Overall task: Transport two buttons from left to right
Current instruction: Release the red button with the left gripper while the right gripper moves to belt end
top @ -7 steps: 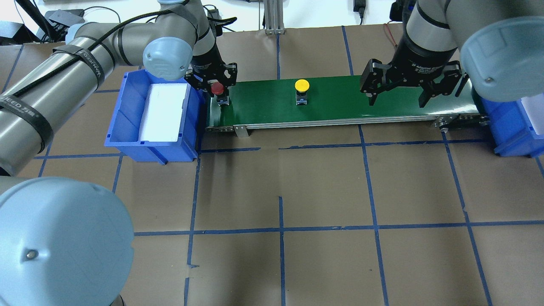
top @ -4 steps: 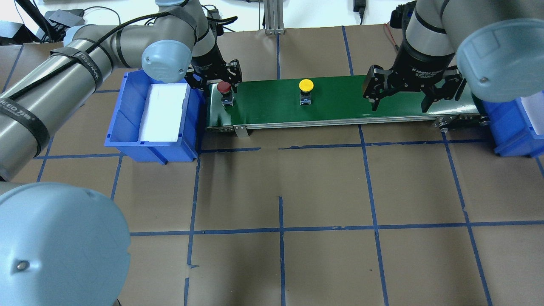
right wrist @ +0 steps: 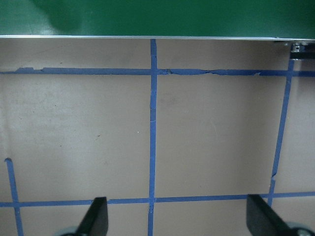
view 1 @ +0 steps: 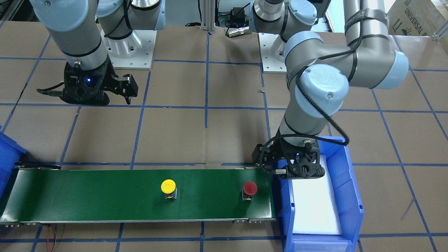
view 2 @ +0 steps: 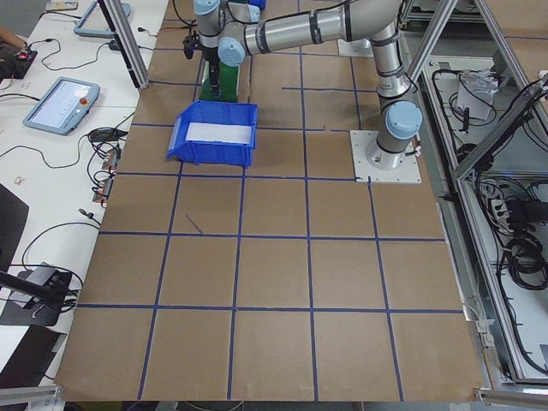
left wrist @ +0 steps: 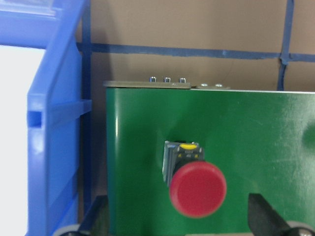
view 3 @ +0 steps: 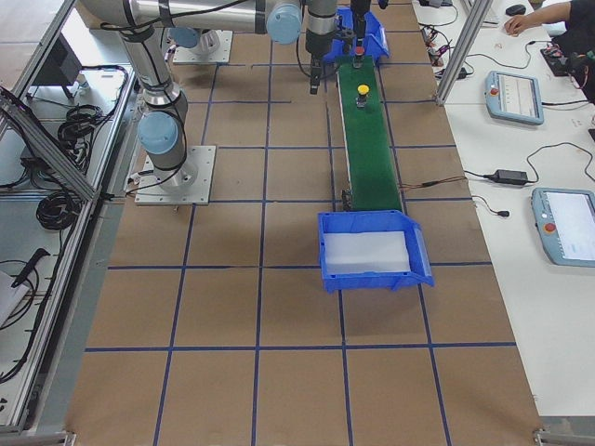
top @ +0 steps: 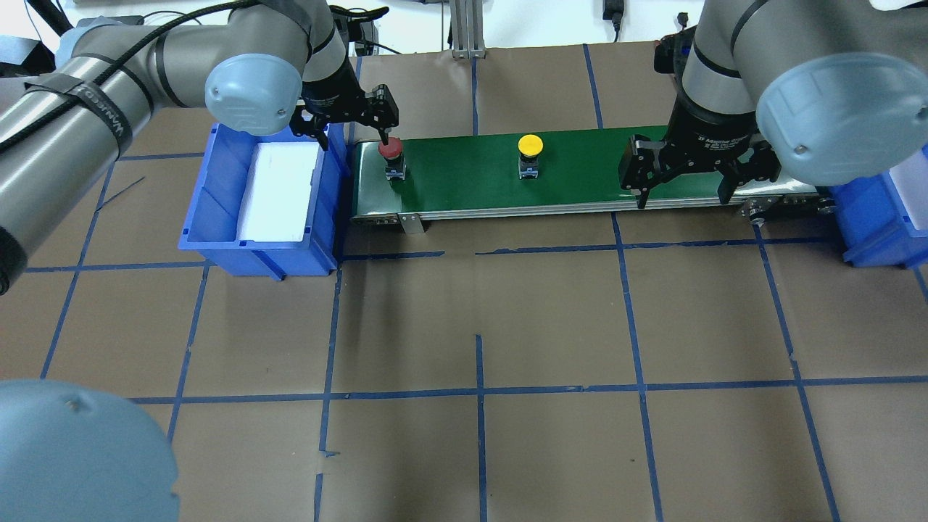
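Note:
The red button point(top: 391, 149) stands upright at the left end of the green conveyor belt point(top: 580, 181); it also shows in the front view point(view 1: 250, 188) and the left wrist view point(left wrist: 198, 189). The yellow button point(top: 530, 145) stands upright mid-belt, also in the front view point(view 1: 168, 186). My left gripper point(top: 351, 136) is open and empty, raised over the gap between the left bin and the belt end, just left of the red button. My right gripper point(top: 682, 199) is open and empty, raised over the table in front of the belt, right of the yellow button.
A blue bin point(top: 217, 203) with a white foam liner sits against the belt's left end. Another blue bin point(top: 870, 217) sits at the belt's right end. Brown paper with blue tape lines point(top: 478, 391) covers the table.
My left gripper has drawn back up and left from the red button. Both buttons have shifted a little to the right on the belt. My right gripper has moved toward the belt's near edge.

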Tool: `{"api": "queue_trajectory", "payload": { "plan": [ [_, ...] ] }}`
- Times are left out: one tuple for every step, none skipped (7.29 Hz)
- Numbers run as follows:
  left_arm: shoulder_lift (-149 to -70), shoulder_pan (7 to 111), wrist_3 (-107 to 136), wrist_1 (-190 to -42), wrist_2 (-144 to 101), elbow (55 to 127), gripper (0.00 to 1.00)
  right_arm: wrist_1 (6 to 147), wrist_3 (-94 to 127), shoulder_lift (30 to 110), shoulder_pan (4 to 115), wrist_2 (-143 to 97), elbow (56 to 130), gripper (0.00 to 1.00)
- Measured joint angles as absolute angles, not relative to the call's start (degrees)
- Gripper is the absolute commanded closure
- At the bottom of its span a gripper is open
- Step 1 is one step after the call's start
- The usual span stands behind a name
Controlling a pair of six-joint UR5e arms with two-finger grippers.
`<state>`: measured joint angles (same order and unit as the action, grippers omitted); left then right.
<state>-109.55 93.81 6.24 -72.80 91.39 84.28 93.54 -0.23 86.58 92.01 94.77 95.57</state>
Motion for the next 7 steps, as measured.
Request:
{"api": "queue_trajectory", "payload": {
  "plan": [
    [-105.21, 91.29, 5.32, -77.47, 91.81, 85.65, 0.0, 94.28, -3.58, 84.7, 92.01, 94.91, 95.44, 0.0],
    [-101.59, 89.19, 4.59, -82.37, 91.86, 86.24, 0.0, 95.03, -6.39, 83.44, 91.82, 95.14, 95.31, 0.0],
    [-98.63, 88.37, 4.47, -86.6, 91.81, 86.32, 0.0, 95.35, -10.26, 82.49, 91.23, 95.31, 94.95, 0.0],
    [-95.97, 88.21, 5.43, -90.57, 91.76, 86.21, 0.0, 95.37, -16.5, 81.26, 89.89, 95.42, 93.85, 0.0],
    [-94.28, 88.39, 7.52, -93.21, 91.65, 85.98, 0.0, 95.27, -24.16, 79.91, 87.94, 95.65, 92.33, 0.0],
    [-93.52, 88.59, 9.37, -94.25, 91.41, 85.78, 0.0, 95.26, -33.4, 78.51, 85.47, 96.31, 90.84, 0.0],
    [-93.36, 88.62, 10.06, -94.35, 91.18, 85.94, 0.0, 95.34, -41.66, 77.06, 83.03, 97.01, 89.29, 0.0]
  ]
}}
